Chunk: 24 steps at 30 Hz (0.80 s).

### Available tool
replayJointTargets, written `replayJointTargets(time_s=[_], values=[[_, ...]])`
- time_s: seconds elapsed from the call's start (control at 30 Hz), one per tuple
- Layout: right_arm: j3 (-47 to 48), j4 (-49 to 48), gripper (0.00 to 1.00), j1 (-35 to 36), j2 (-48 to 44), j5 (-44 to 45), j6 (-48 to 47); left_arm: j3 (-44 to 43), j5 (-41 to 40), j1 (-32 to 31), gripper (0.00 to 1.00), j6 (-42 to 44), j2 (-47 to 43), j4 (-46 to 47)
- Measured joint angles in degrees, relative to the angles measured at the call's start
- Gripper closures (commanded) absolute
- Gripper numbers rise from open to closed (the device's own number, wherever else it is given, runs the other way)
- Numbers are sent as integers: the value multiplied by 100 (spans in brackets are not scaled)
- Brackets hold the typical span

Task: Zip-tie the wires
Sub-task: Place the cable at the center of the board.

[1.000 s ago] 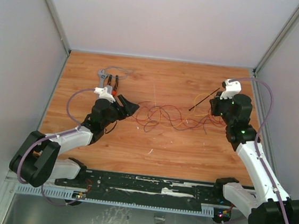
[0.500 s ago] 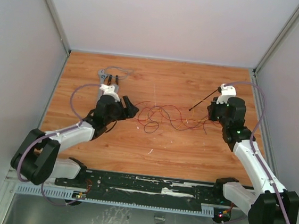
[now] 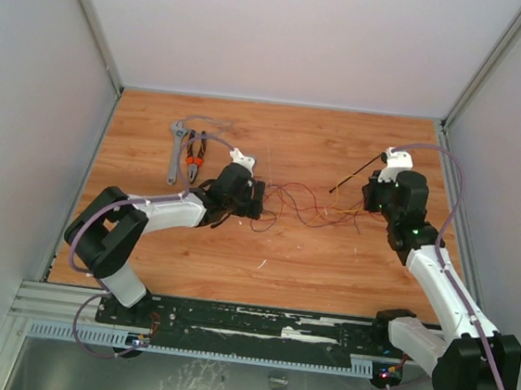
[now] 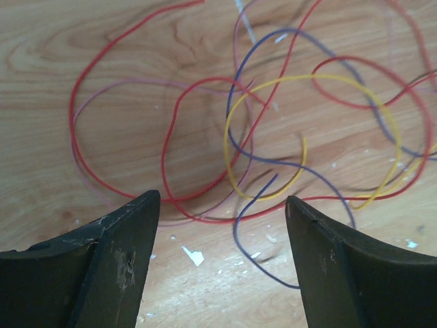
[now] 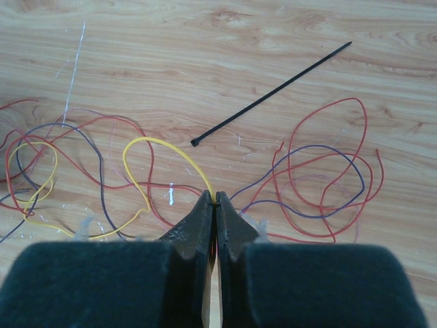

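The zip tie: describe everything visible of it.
The zip tie is a thin, straight black plastic strip with a small head at one end and a pointed tip at the other. It lies flat and unlooped, diagonally on the wooden table, just beyond the wires. In the right wrist view nothing but the table touches it.

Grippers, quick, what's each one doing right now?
Left gripper: open, holding nothing.
Right gripper: jaws shut on the wires.

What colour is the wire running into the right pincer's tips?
Yellow wire, best in the right wrist view.
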<state>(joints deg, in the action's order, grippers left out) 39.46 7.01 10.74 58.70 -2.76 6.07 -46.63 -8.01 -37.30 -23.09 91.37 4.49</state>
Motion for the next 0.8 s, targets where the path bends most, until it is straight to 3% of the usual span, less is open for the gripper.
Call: replayJointTargets(time_s=[0.23,0.6,0.8], values=[[0,-4,100,0,-55,2,-2,-164,-308,-81,48,186,297,-302],[0,-4,100,0,-55,4,-4,-765,-262,-146,68,273,664,-289],[0,-4,100,0,-72,9,-4,-802,-238,-153,72,273,861,-297]])
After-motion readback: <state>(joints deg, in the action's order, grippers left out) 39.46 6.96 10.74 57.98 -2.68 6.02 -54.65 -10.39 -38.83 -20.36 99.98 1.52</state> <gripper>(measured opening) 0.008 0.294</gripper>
